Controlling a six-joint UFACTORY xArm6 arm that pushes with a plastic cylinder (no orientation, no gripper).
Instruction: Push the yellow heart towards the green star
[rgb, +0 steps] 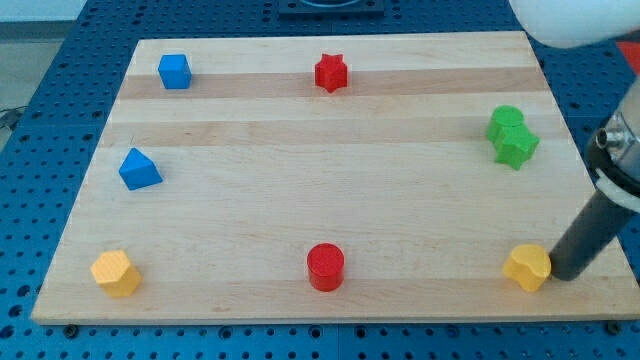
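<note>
My tip sits at the board's bottom right corner, touching or just beside the yellow heart on its right; a bare rod, holding nothing. The green star lies well above, touching a green cylinder. Risk: from this side a shove sends the heart left, not up; I judge I must get below it.

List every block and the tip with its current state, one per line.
yellow heart: view's bottom right, my tip at its right side.
green star: touching green cylinder.
yellow hexagon: alone.
red cylinder: alone.
red star: alone.
blue cube: alone.
blue triangle: alone.
</note>
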